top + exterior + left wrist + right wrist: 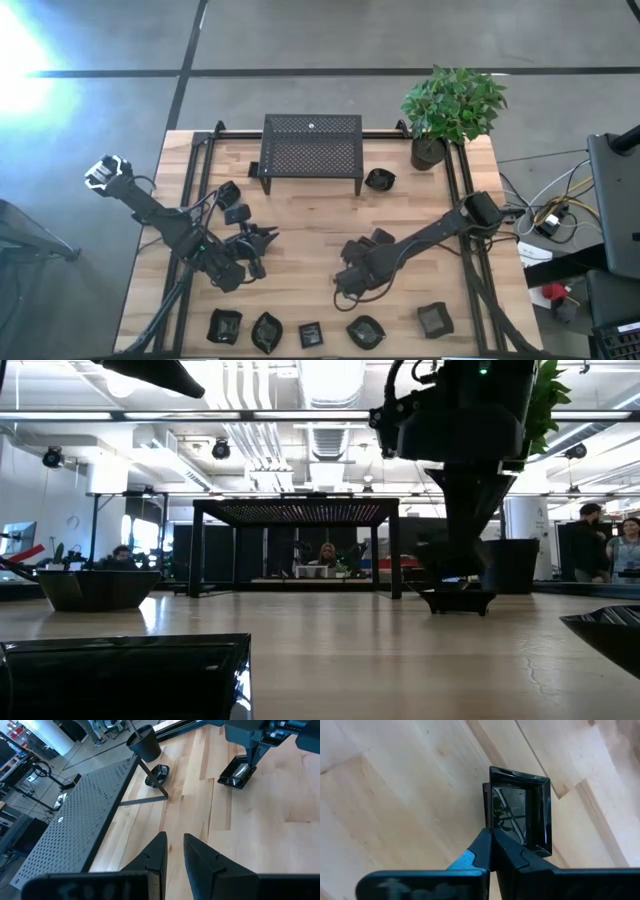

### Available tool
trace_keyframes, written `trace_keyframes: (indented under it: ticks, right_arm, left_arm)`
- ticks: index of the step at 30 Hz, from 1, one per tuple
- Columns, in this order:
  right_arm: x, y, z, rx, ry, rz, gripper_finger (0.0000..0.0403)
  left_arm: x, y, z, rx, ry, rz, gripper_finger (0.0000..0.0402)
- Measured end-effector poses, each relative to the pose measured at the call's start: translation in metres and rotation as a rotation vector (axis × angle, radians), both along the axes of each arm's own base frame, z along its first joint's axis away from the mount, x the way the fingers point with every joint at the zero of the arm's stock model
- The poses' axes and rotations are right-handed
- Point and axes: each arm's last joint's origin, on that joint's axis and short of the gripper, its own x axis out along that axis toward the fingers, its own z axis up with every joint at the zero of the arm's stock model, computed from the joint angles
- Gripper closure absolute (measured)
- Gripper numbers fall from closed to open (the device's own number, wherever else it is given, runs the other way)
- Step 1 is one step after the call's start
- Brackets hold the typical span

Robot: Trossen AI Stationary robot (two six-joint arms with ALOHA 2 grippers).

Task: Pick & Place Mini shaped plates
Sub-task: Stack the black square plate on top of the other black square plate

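Observation:
Several small glossy black mini shaped plates lie on the wooden table: a row along the near edge (310, 335), two at the left (232, 204), and one (380, 180) by the black mesh stand (311, 150). My right gripper (491, 836) is at mid-table, shut on a square plate (522, 815); the left wrist view also shows this plate (237, 774). My left gripper (175, 845) hovers over the table's left half, open by a narrow gap with nothing in it, and points across the table toward the right arm's side. My right gripper pinches one side wall of the square plate (490, 817) between its two fingers, one finger inside the dish and one outside. The fingers come steeply from above. The plate (458, 600) sits about level below them; whether it is clear of the table cannot be told.
A potted plant (450, 110) stands at the far right corner beside the stand. Black rails run along the table's left and right sides. More small dark plates lie beside the right arm (372, 240). People sit and stand in the room behind the table.

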Motion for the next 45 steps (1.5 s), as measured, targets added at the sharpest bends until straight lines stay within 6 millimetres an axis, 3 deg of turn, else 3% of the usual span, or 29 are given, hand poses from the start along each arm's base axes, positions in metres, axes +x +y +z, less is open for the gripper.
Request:
trace_keyframes:
  ticks: [11,45]
  right_arm:
    - [-0.006,-0.003,-0.016,-0.014,0.024,0.018,0.0394]
    - [-0.007,-0.003,-0.018,-0.012,0.042,0.046,0.039]
  left_arm:
    - [0.0,0.0,0.0,0.0,0.0,0.0,0.0342]
    - [0.0,0.0,0.0,-0.001,-0.002,0.0,0.0342]
